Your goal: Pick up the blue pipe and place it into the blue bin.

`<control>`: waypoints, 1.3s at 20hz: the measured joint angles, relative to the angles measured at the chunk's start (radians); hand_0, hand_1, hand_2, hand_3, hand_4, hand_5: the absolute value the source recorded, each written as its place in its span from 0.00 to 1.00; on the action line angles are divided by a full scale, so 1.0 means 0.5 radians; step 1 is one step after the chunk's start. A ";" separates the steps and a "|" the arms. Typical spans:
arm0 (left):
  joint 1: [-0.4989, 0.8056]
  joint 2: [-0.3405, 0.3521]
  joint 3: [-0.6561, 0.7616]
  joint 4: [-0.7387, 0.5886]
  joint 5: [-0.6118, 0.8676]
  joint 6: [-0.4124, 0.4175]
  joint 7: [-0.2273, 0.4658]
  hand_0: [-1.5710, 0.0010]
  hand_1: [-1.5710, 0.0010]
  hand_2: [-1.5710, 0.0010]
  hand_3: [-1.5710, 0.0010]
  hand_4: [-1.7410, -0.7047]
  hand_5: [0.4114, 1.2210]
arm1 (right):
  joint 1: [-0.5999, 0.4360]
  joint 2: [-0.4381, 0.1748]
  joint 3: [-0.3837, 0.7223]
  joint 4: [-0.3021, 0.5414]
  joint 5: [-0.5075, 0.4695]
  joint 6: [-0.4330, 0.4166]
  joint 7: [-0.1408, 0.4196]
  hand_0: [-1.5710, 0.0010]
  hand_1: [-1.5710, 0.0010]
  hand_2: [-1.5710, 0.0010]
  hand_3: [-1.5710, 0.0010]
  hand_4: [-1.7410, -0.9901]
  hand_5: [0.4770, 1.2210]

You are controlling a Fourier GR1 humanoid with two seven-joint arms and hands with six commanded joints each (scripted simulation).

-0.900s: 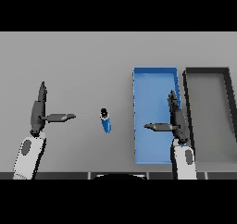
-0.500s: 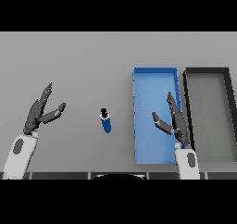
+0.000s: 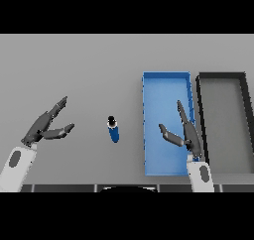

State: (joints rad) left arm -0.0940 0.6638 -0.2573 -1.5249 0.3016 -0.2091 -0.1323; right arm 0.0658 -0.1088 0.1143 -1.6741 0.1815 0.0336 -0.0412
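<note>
Nothing done yet. Left hand [image 3: 43,127] at near left, fingers spread, empty. Pipe [image 3: 114,130] lies on the tabletop [image 3: 89,70], between the hands, untouched. Right hand [image 3: 184,134] hovers over the blue bin [image 3: 166,83], fingers spread, empty. Grasp and placing remain.

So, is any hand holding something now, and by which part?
Nothing is held. Both the left hand and right hand are open; the small blue pipe lies untouched.

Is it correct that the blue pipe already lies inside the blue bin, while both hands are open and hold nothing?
Not quite. The head view shows the blue pipe on the grey table, left of the blue bin, not inside it. Both the left hand and right hand are open and hold nothing.
</note>
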 measured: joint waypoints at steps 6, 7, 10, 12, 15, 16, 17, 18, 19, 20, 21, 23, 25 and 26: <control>0.088 -0.071 -0.251 -0.239 -0.053 -0.137 0.080 1.00 1.00 1.00 1.00 0.55 0.10 | 0.009 -0.028 0.007 -0.027 -0.009 0.037 -0.040 1.00 1.00 1.00 1.00 0.71 0.18; 0.109 -0.115 -0.314 -0.255 -0.128 -0.115 0.090 1.00 1.00 1.00 1.00 0.55 0.09 | 0.005 -0.003 0.030 -0.039 0.015 0.019 -0.006 1.00 1.00 1.00 1.00 0.70 0.18; 0.077 -0.211 -0.403 -0.269 -0.257 -0.046 0.109 1.00 1.00 1.00 1.00 0.54 0.07 | 0.023 -0.004 0.021 -0.053 -0.002 0.025 0.020 1.00 1.00 1.00 1.00 0.69 0.19; 0.055 -0.286 -0.448 -0.208 -0.322 -0.023 0.102 1.00 1.00 1.00 1.00 0.53 0.06 | 0.042 0.004 0.029 -0.042 0.005 0.024 0.008 1.00 1.00 1.00 1.00 0.68 0.19; -0.006 -0.402 -0.488 -0.100 -0.356 -0.010 0.127 1.00 1.00 1.00 1.00 0.52 0.07 | 0.074 0.006 0.035 -0.091 0.014 0.014 0.011 1.00 1.00 1.00 1.00 0.68 0.20; -0.029 -0.447 -0.497 -0.055 -0.351 -0.013 0.143 1.00 1.00 1.00 1.00 0.53 0.07 | 0.076 0.031 0.054 -0.093 0.029 0.002 0.026 1.00 1.00 1.00 1.00 0.68 0.19; -0.035 -0.468 -0.509 -0.026 -0.351 -0.026 0.152 1.00 1.00 1.00 1.00 0.53 0.07 | 0.081 0.023 0.042 -0.090 0.013 0.008 0.007 1.00 1.00 1.00 1.00 0.69 0.19; -0.076 -0.538 -0.510 0.039 -0.344 -0.012 0.189 1.00 1.00 1.00 1.00 0.53 0.07 | 0.094 0.004 0.024 -0.105 -0.005 0.018 -0.009 1.00 1.00 1.00 1.00 0.70 0.18; -0.106 -0.561 -0.506 0.095 -0.340 -0.031 0.170 1.00 1.00 1.00 1.00 0.54 0.07 | 0.095 0.010 0.033 -0.130 0.009 0.005 -0.001 1.00 1.00 1.00 1.00 0.70 0.18; -0.143 -0.620 -0.528 0.153 -0.367 -0.025 0.166 1.00 1.00 1.00 1.00 0.55 0.07 | 0.083 0.009 0.026 -0.111 0.018 -0.004 0.036 1.00 1.00 1.00 1.00 0.71 0.18; -0.178 -0.654 -0.551 0.205 -0.409 -0.023 0.156 1.00 1.00 1.00 1.00 0.57 0.06 | 0.092 0.008 0.024 -0.108 0.011 0.001 0.038 1.00 1.00 1.00 1.00 0.71 0.17; -0.230 -0.695 -0.576 0.273 -0.481 0.002 0.134 1.00 1.00 1.00 1.00 0.59 0.06 | 0.063 -0.005 0.005 -0.085 -0.003 0.008 0.031 1.00 1.00 1.00 1.00 0.72 0.17; -0.269 -0.757 -0.576 0.335 -0.454 -0.030 0.070 1.00 1.00 1.00 1.00 0.55 0.10 | 0.066 0.010 0.017 -0.091 -0.002 0.009 0.038 1.00 1.00 1.00 1.00 0.72 0.18; -0.274 -0.771 -0.564 0.342 -0.416 -0.052 0.052 1.00 1.00 1.00 1.00 0.53 0.13 | 0.072 0.014 0.017 -0.093 -0.016 0.018 0.031 1.00 1.00 1.00 1.00 0.71 0.17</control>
State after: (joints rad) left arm -0.2313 0.2783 -0.5392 -1.3541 0.0936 -0.2352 -0.1061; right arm 0.1018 -0.1020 0.1231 -1.7205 0.1738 0.0424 -0.0255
